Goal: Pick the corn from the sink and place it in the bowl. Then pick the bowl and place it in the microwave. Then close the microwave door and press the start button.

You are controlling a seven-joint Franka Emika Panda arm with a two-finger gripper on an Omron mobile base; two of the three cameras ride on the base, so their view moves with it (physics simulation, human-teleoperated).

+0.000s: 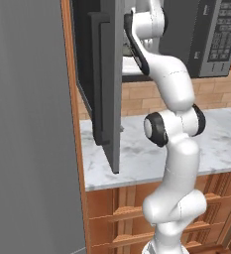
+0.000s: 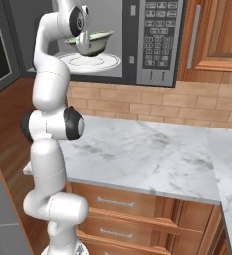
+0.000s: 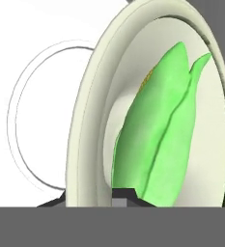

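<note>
The gripper [image 2: 85,44] is holding the bowl [image 2: 93,43] inside the microwave [image 2: 137,40], just above its white turntable [image 2: 90,62], jaws clamping the rim. The bowl could tip or land off-centre if it is let go too high, spilling the corn [image 3: 157,135]. The corn is lying in the bowl, bright green, husk tapering to points. The door [image 1: 104,84] is standing wide open over the worktop [image 2: 152,154].
</note>
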